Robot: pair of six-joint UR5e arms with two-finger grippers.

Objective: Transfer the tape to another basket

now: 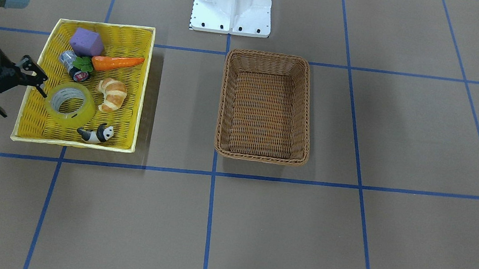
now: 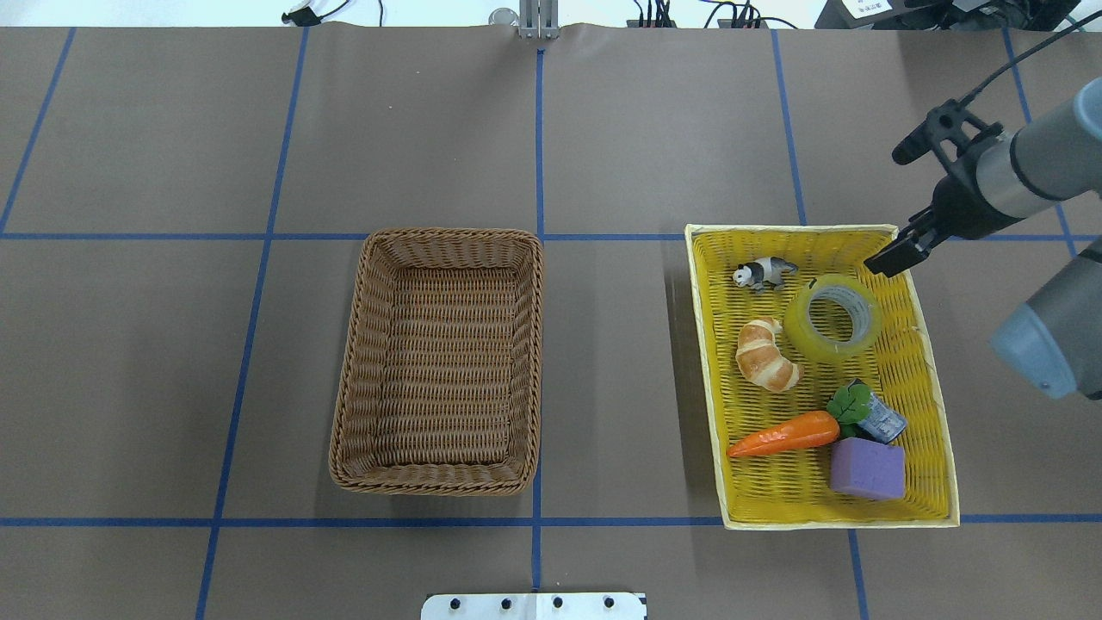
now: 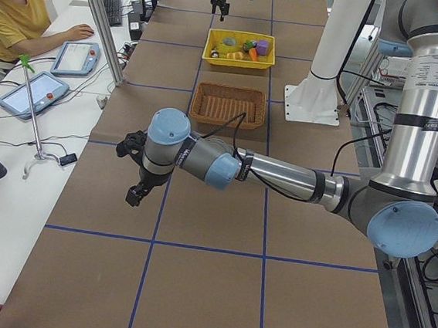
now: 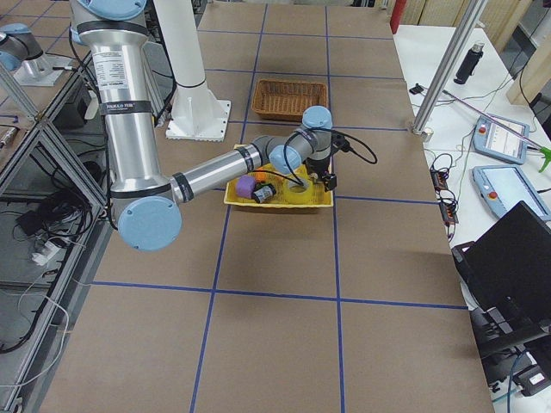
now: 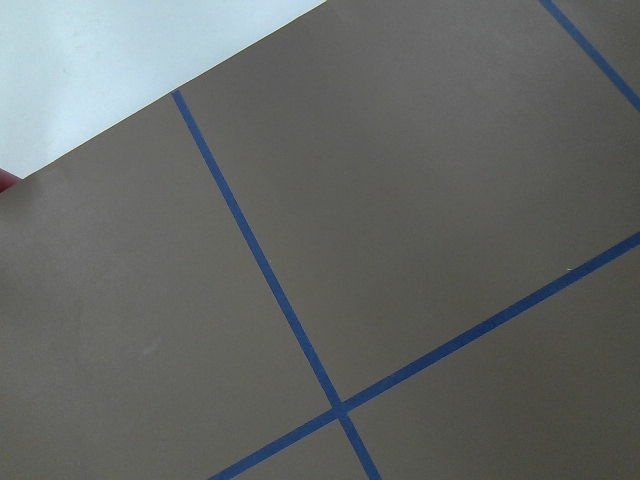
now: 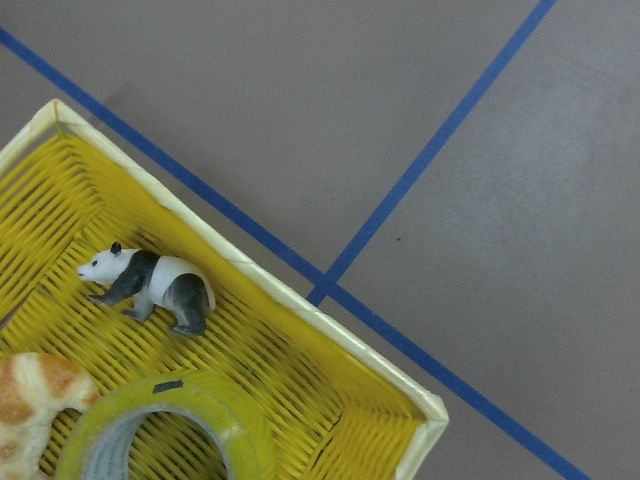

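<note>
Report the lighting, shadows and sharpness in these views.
Overhead exterior: even light, with the yellow basket throwing a soft shadow toward the wicker basket. Right wrist-mounted: sharp on the panda, with the tape cut off by the bottom edge. Left wrist-mounted: only bare table and blue lines, with no glare.

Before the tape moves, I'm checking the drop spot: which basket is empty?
The brown basket: nothing lies in it. The yellow basket holds the tape, croissant, carrot and other items.
</note>
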